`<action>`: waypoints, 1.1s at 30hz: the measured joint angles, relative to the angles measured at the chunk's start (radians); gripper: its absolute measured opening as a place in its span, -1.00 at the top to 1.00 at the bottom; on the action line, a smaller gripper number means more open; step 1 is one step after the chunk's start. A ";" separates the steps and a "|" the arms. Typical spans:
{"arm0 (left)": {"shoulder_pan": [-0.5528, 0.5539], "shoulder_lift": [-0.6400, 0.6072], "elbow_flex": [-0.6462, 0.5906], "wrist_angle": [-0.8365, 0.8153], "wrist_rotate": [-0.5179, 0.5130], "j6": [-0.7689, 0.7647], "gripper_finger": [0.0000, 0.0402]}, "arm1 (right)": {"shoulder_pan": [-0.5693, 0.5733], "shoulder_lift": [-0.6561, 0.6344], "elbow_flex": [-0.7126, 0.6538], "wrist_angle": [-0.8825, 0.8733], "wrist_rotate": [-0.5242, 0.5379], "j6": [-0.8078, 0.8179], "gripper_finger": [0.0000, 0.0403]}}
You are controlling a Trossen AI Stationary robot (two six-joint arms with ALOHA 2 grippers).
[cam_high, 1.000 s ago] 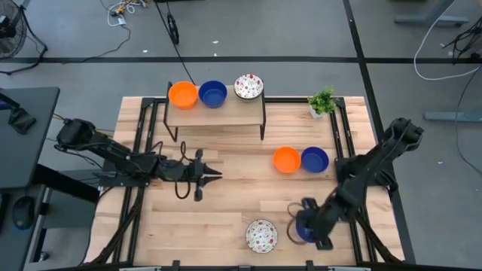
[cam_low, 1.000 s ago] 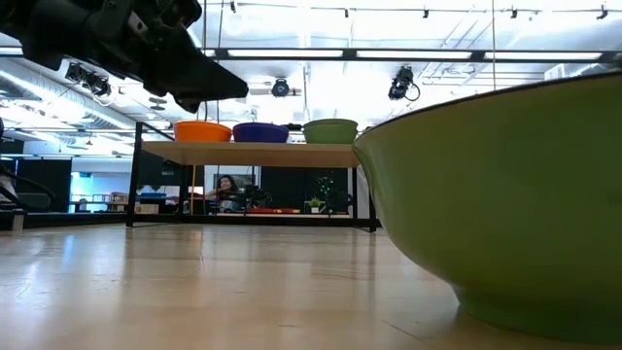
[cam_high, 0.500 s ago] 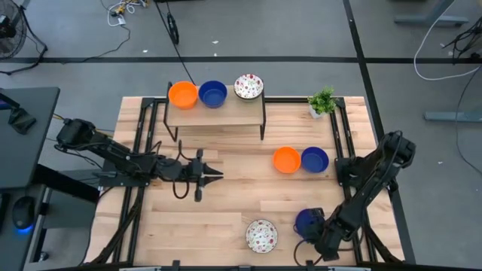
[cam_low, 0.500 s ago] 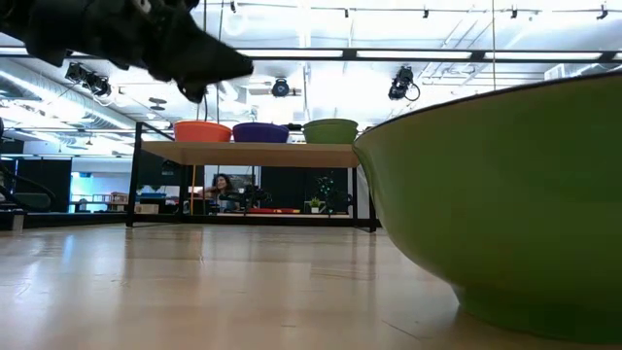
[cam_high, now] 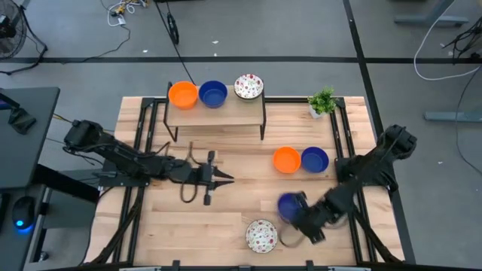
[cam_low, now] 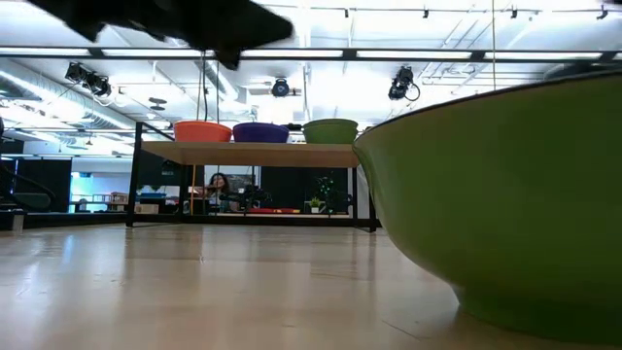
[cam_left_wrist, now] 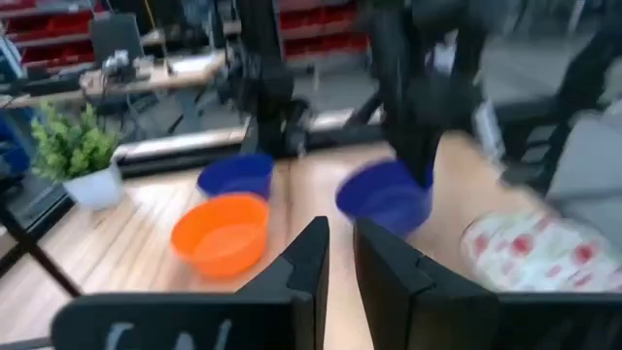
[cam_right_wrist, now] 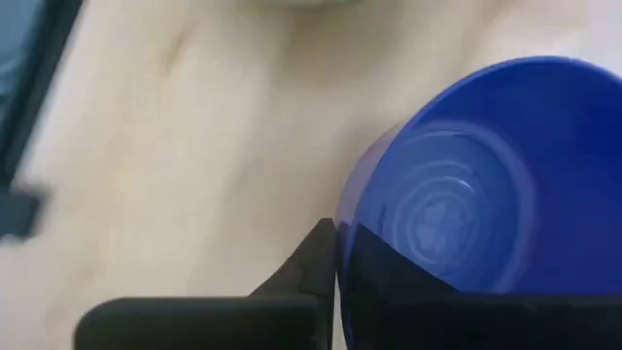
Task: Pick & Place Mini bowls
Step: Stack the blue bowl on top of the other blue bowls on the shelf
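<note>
I've got the right gripper (cam_high: 295, 213) clamped on the rim of a dark blue mini bowl (cam_high: 289, 205), held up off the table near the front edge, just right of the speckled bowl (cam_high: 261, 235) that sits on the wood. In the right wrist view the blue bowl's wall (cam_right_wrist: 466, 185) sits pinched between the two fingers (cam_right_wrist: 321, 258), bowl tilted so I see straight into it. Left gripper (cam_high: 226, 179) hangs over mid-table, pointing toward the right side, fingers nearly together with a thin gap between them and nothing held; the left wrist view shows that narrow slot between its fingers (cam_left_wrist: 311, 262). Behind the carried bowl, an orange bowl (cam_high: 286, 159) and a second blue bowl (cam_high: 314, 159) sit touching each other on the table. On the small raised shelf (cam_high: 218, 111) at the back: orange (cam_high: 183, 94), blue (cam_high: 213, 93), speckled (cam_high: 248, 86), in a row. Small potted plant (cam_high: 321, 101) at the back right corner. In the low view the front speckled bowl's green outer wall (cam_low: 505, 194) fills the right side.
</note>
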 joint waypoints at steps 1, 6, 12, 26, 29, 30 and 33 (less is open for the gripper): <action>0.016 0.020 0.024 -0.032 0.012 0.014 0.72 | -0.041 -0.013 0.008 0.000 0.003 -0.059 0.93; 0.116 0.066 0.130 -0.205 0.230 0.073 0.54 | -0.247 -0.037 0.071 0.009 0.003 -0.380 0.97; 0.194 0.071 0.228 -0.415 0.353 0.229 0.09 | -0.464 -0.034 0.097 0.106 -0.054 -0.713 0.96; 0.348 0.092 0.292 -0.567 0.433 0.416 0.00 | -0.713 -0.017 0.097 0.274 -0.189 -0.999 0.96; 0.377 0.093 0.291 -0.576 0.469 0.427 0.05 | -0.722 0.020 0.097 0.316 -0.192 -1.020 0.96; 0.386 0.097 0.290 -0.579 0.481 0.431 0.07 | -0.724 0.032 0.097 0.319 -0.192 -1.028 0.96; 0.405 0.108 0.289 -0.608 0.509 0.435 0.12 | -0.725 0.057 0.097 0.347 -0.192 -1.039 0.96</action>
